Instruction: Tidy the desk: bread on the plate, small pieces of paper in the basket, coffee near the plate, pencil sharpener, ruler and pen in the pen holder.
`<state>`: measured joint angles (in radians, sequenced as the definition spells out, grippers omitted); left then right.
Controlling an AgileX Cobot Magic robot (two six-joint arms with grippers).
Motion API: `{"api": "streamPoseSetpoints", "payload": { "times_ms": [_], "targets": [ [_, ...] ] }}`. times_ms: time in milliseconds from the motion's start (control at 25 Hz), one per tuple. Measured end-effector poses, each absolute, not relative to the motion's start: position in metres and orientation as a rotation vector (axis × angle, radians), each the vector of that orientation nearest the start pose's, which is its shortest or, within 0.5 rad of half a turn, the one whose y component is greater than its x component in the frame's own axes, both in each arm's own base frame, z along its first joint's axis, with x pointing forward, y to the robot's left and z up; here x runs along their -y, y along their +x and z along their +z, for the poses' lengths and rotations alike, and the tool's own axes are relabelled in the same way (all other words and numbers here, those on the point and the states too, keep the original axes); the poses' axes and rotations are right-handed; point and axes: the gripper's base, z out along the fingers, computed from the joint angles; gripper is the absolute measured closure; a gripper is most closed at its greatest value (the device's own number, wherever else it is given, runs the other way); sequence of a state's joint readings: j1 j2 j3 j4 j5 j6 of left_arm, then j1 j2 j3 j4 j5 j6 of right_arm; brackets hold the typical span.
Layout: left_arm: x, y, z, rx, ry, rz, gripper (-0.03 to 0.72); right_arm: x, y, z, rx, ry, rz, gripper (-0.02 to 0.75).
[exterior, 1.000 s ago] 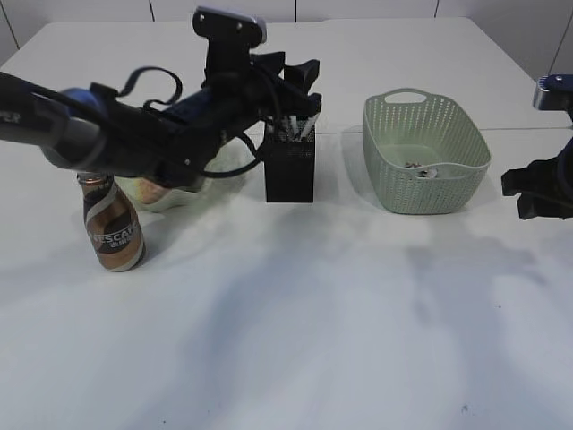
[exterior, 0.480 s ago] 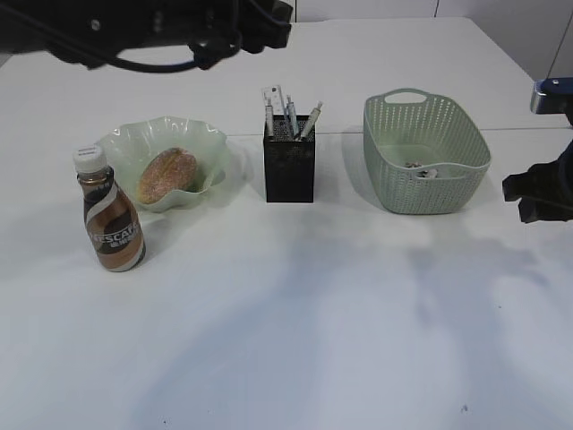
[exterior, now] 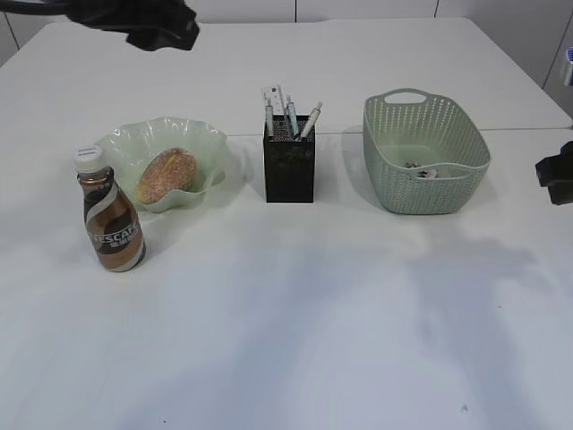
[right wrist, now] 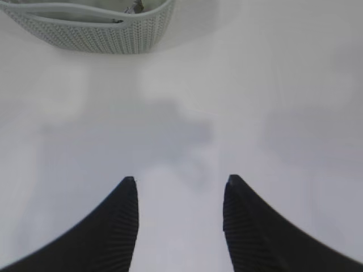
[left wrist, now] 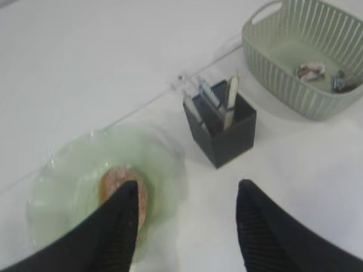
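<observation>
With the left tool (left wrist: pixel 184 226) now lifted clear of the pen holder (exterior: pixel 289 159), both it and the right tool (right wrist: pixel 178 221) half-open and empty, the ruler (exterior: pixel 277 100) stands inside it: tidying looks finished.

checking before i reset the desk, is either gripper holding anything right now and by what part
Nothing is held. The left gripper hangs open and empty above the plate and pen holder; the right gripper is open over bare desk.

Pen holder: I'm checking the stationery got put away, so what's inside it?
The pen holder has a clear ruler and pens sticking out the top. Its dark mesh hides anything lower, including a sharpener.
</observation>
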<state>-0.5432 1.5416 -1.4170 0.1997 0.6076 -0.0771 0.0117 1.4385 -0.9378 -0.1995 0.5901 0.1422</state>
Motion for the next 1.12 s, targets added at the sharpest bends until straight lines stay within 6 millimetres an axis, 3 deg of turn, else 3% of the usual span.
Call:
{"api": "streamPoseSetpoints", "payload": {
  "times_ms": [40, 320, 520, 600, 680, 840, 880, 1000, 1040, 1120],
  "targets": [
    [0.17, 0.303, 0.367, -2.152, 0.623, -0.119, 0.298, 0.007, 0.277, 0.265, -2.558, -0.018, -0.153, 0.344],
    [0.143, 0.261, 0.376, -2.435, 0.624, -0.04, 0.298, -0.002, 0.257, 0.287, -2.533, -0.119, -0.097, 0.344],
    [0.126, 0.236, 0.386, -2.543, 0.622, 0.004, 0.322, -0.013, 0.225, 0.306, -2.573, -0.206, -0.029, 0.344],
    [0.12, 0.226, 0.395, -2.527, 0.612, -0.003, 0.331, -0.013, 0.22, 0.308, -2.595, -0.207, -0.029, 0.344],
    [0.112, 0.213, 0.407, -2.487, 0.594, -0.021, 0.336, -0.013, 0.196, 0.322, -2.587, -0.204, -0.011, 0.344],
    [0.092, 0.178, 0.431, -2.393, 0.552, -0.07, 0.342, -0.013, 0.176, 0.335, -2.556, -0.199, 0.01, 0.344],
    [0.084, 0.165, 0.436, -2.364, 0.536, -0.085, 0.344, -0.012, 0.155, 0.347, -2.51, -0.194, 0.021, 0.344],
    [0.065, 0.134, 0.441, -2.306, 0.508, -0.113, 0.347, -0.011, 0.129, 0.358, -2.461, -0.194, 0.025, 0.344],
    [0.059, 0.124, 0.44, -2.294, 0.501, -0.12, 0.347, -0.01, 0.112, 0.365, -2.416, -0.192, 0.029, 0.344],
    [0.049, 0.105, 0.437, -2.27, 0.489, -0.142, 0.347, -0.01, 0.103, 0.368, -2.399, -0.191, 0.039, 0.344]
  ]
}}
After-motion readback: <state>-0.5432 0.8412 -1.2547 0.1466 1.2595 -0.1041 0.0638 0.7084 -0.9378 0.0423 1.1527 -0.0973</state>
